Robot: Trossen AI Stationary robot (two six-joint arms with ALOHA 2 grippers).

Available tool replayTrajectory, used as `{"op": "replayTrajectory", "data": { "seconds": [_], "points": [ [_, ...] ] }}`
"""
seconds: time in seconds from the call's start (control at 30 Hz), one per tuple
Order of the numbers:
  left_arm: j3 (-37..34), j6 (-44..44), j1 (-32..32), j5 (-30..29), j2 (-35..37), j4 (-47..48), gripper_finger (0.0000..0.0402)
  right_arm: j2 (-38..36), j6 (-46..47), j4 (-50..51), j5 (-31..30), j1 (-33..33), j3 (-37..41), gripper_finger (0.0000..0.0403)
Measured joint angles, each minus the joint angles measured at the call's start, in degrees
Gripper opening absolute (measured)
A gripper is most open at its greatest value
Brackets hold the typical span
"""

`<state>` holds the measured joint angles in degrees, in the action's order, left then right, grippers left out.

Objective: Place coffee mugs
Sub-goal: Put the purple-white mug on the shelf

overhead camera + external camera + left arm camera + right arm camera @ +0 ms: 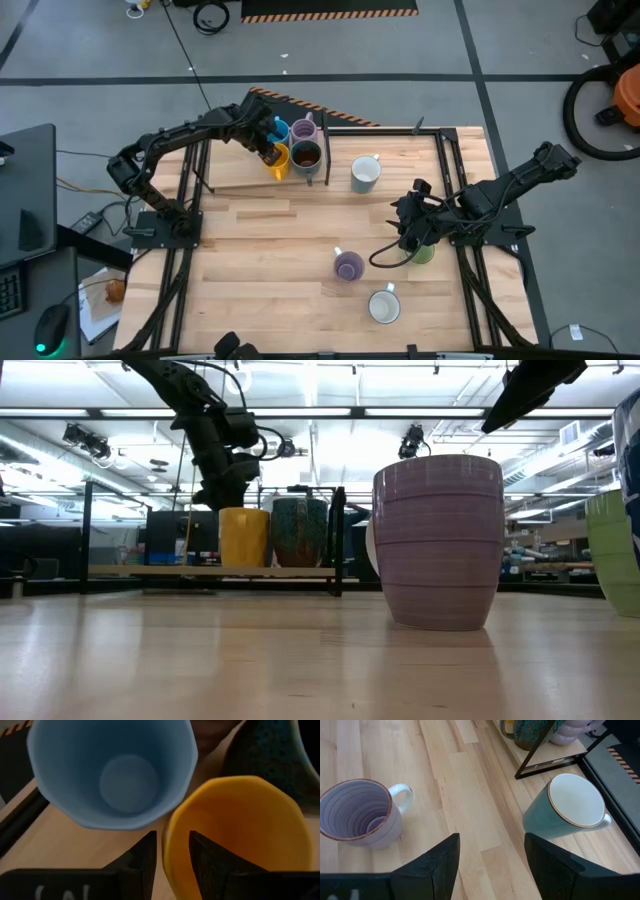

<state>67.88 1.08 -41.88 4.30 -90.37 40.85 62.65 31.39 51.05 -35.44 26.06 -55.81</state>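
Observation:
On a raised wooden board (240, 180) at the table's far side stand four mugs: blue (112, 770), orange (240, 825), dark teal (307, 157) and lilac (305, 130). My left gripper (172, 840) reaches down over the orange mug. It is open, one finger outside the mug's wall and one inside, with a gap showing on both sides. My right gripper (492, 865) hangs open above the table at the right, over bare wood. A lilac mug (357, 812), a teal mug with a white inside (565, 812), a white mug (384, 306) and a green mug (424, 254) stand on the tabletop.
A black metal frame (327, 150) borders the board on its right side. The green mug stands partly under my right arm. Bare tabletop lies at the near left (260, 270).

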Motion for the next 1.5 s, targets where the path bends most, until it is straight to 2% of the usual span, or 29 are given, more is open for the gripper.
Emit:
{"op": "replayTrajectory", "data": {
  "seconds": [0.33, 0.63, 0.77, 0.9, 1.13, 1.5],
  "points": [
    [1.5, 0.0, 0.0, 0.0, 2.5, 3.2, 0.0121, 0.0, -0.1, 0.0, 0.0, 0.0, 0.0, 0.0229],
    [10.8, -0.2, 2.2, -0.2, 5.5, 12.1, 0.0121, 0.0, -0.1, 0.0, 0.0, 0.0, 0.0, 0.0229],
    [15.3, -0.7, 7.1, -1.2, 6.2, 14.3, 0.0121, 0.0, -0.4, 0.0, 0.0, 0.0, 0.0, 0.0229],
    [18.2, -3.7, 15.1, -3.9, 6.3, 14.8, 0.0121, 0.0, -0.5, 0.0, 0.0, 0.0, 0.0, 0.0229],
    [17.9, 2.5, 27.9, -5.8, 4.8, 12.2, 0.0121, 0.0, -0.5, 0.0, -0.1, 0.0, 0.0, 0.0229],
    [17.9, 2.8, 42.0, -6.1, -2.6, 10.2, 0.0121, 0.0, -0.5, -0.1, -0.5, 0.0, 0.0, 0.0229]
  ]
}}
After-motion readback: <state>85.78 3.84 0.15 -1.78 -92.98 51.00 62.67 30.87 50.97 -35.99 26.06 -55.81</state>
